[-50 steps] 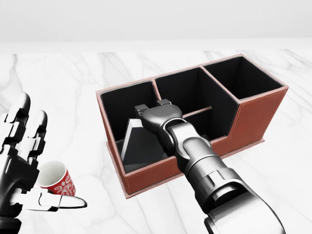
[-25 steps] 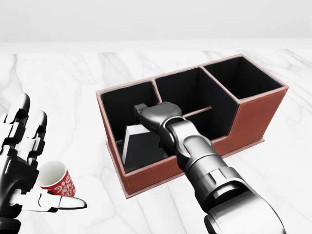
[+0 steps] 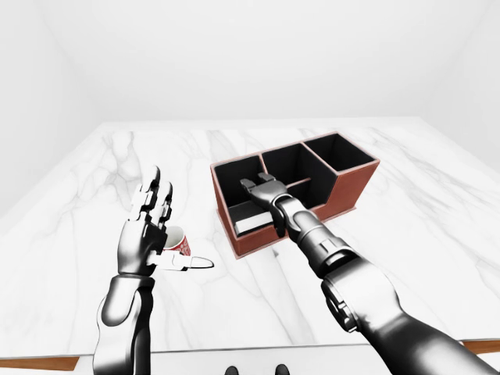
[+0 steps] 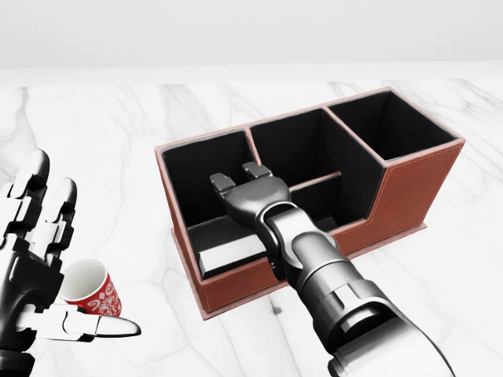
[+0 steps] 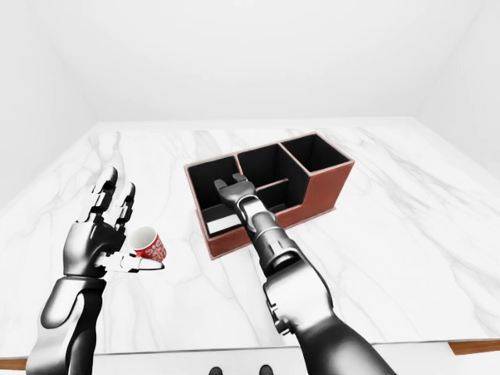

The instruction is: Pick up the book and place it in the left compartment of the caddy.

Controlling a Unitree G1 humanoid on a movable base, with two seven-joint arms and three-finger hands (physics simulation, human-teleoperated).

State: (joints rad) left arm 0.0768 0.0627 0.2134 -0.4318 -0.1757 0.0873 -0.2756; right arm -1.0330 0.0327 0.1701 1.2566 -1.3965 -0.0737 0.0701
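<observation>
Bright, even light — sharp renders

No readable text, labels, brands or numbers appear on anything shown

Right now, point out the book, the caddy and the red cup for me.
book (image 4: 229, 251): head view, its pale page edge, low in the left compartment.
caddy (image 4: 416, 188): head view, its brown right outer wall.
red cup (image 4: 100, 298): head view, its patterned red side.
</observation>
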